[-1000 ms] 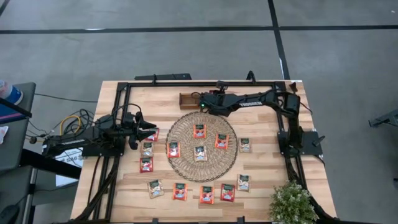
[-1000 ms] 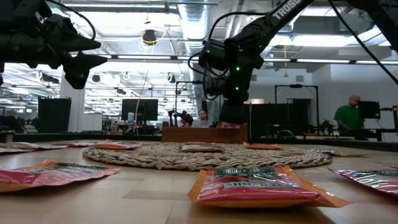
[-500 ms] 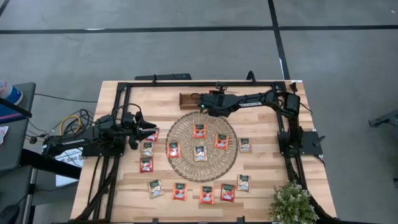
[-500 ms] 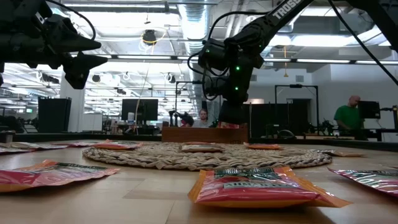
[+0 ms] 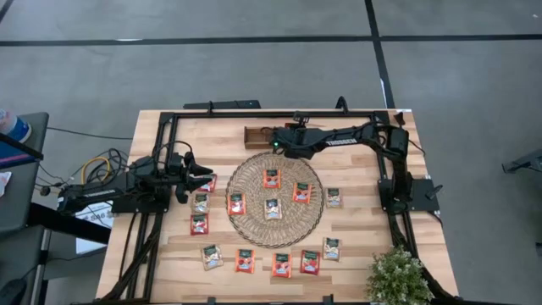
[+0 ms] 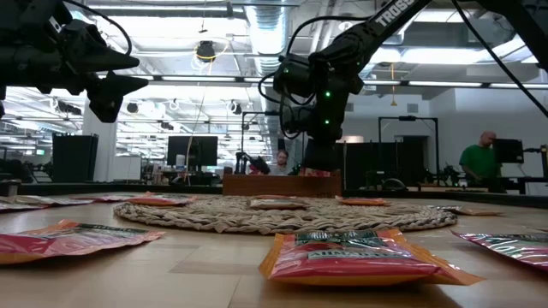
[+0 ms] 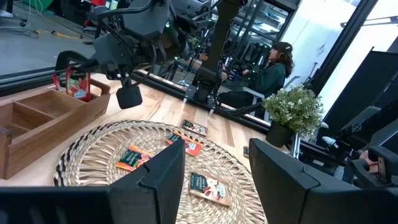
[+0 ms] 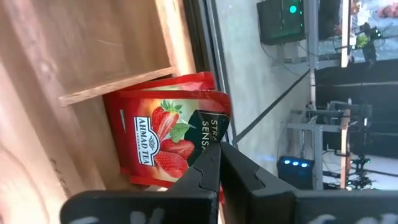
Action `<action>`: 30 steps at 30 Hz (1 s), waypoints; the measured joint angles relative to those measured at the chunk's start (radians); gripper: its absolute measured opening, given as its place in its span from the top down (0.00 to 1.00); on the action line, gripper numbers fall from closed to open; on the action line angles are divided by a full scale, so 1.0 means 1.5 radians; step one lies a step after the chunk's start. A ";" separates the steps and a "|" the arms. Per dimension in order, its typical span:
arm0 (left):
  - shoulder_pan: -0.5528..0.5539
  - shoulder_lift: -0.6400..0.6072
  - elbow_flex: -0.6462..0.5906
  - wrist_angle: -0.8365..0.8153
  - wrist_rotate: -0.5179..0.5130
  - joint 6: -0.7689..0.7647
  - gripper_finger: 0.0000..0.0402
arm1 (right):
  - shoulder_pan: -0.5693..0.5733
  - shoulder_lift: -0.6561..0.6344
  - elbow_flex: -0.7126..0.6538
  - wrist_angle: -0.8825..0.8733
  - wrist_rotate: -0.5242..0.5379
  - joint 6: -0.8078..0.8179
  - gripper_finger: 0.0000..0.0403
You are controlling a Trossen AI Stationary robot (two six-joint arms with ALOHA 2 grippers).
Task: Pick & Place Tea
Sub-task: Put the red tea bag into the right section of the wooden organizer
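At the left side of the table (image 5: 356,241) the left gripper (image 5: 206,175) hung in the air above two sachets (image 5: 201,202), near the left edge of the round woven mat (image 5: 254,224). Its jaws stood apart and held nothing (in the left wrist view the gap between the two dark fingers (image 7: 163,180) showed clearly).

In the middle, the mat carried four tea sachets (image 5: 273,208), three red-orange and one pale. More sachets lay on the bare wood: one column at the left of the mat, one row along the near edge (image 5: 282,265), and two pale ones at the right (image 5: 334,197).

Further back, the right gripper (image 5: 269,139) reached over the brown wooden tray (image 5: 252,132) behind the mat. Its jaws were closed on a red strawberry sachet (image 8: 163,140), pinching its edge. This sachet stood upright in a compartment of the tray, against another red one.

At the right corner stood a small green plant (image 5: 396,278). A person in green (image 6: 479,159) was in the room behind.
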 joint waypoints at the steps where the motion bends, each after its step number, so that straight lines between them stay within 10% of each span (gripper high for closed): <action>1: 0.000 0.000 0.000 0.000 0.000 0.000 0.58 | 0.002 0.000 0.000 -0.001 0.000 -0.006 1.00; 30: 0.000 0.000 0.000 0.000 0.000 -0.005 0.58 | 0.014 0.000 0.000 -0.033 0.002 0.055 0.91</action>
